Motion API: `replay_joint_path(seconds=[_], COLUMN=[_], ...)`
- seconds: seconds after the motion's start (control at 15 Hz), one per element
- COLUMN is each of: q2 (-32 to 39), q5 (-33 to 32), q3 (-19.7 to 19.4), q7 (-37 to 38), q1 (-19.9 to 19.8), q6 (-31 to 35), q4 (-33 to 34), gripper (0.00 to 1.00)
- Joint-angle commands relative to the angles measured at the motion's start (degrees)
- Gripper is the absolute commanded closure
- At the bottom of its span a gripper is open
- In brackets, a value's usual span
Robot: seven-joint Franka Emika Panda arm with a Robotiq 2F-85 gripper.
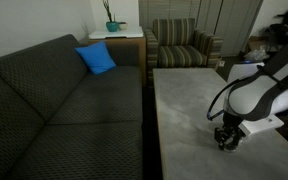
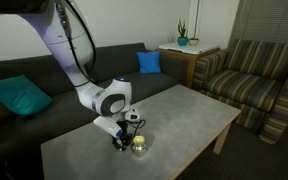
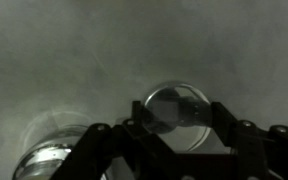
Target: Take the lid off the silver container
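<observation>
In the wrist view the small round shiny silver lid sits between my gripper's two fingers, which close on its edges. The lid is off the silver container, which stands open on the grey table at the lower left of that view. In an exterior view the gripper is low over the table, just beside the tiny silver container. In an exterior view the gripper points down near the table's near end; the container is hidden there.
The light grey marble-look table also shows in an exterior view. A dark sofa with a blue cushion runs alongside it. A striped armchair and a side table with a plant stand beyond.
</observation>
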Motion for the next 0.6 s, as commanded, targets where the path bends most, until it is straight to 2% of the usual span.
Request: replay_joint_path(seconds=[0.0, 0.07, 0.13, 0.33, 0.53], q2=[5.6, 1.6, 1.2, 1.1, 2.9], q5=[0.8, 0.8, 0.8, 0.6, 0.7], q3=[1.8, 2.0, 2.3, 2.9, 2.9], q7=[-2.6, -2.8, -3.3, -4.3, -3.9], q1=[-2.9, -3.2, -3.4, -3.6, -3.1], q6=[-2.8, -1.6, -2.1, -4.5, -7.4], q4=[7.7, 2.4, 1.8, 0.9, 3.2], gripper=[0.56, 0.56, 0.56, 0.56, 0.56])
